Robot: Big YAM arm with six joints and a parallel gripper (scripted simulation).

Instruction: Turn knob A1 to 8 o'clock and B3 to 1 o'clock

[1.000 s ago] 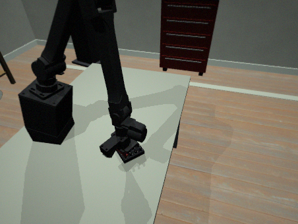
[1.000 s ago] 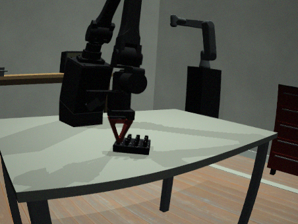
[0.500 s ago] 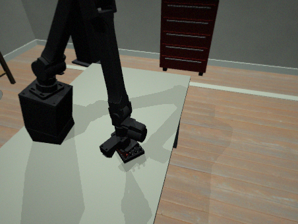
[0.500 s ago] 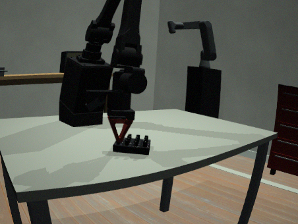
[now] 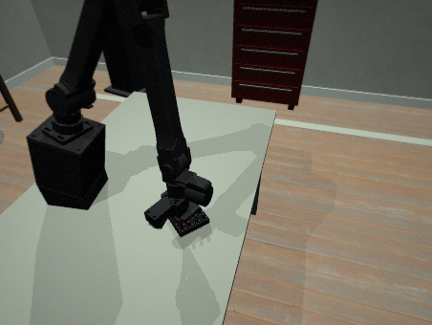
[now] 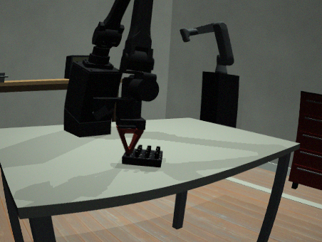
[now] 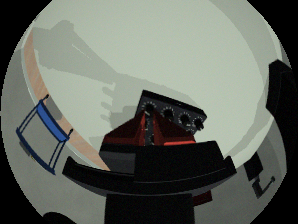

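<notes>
The black knob box [image 5: 194, 228] [image 6: 142, 163] [image 7: 160, 102] stands flat on the table, with upright black knobs and white marks on its top. My gripper [image 5: 183, 224] [image 6: 128, 153] [image 7: 149, 113] points down at one end of the box. Its red fingers nearly meet at the tips, low around a knob in the end column, and look shut on it; the fingers hide most of that knob. In the wrist view a row of knobs lies along the far edge. The printed names, the socket and the white lines are too small or hidden to read.
The pale table [image 5: 143, 268] [image 6: 89, 171] bears the arm's black pedestal [image 5: 67, 162] [image 6: 90, 103] behind the box. The table's edge lies beyond the box. A red drawer cabinet [image 5: 272, 53] [image 6: 310, 142] and a second arm [image 6: 224, 43] stand off the table.
</notes>
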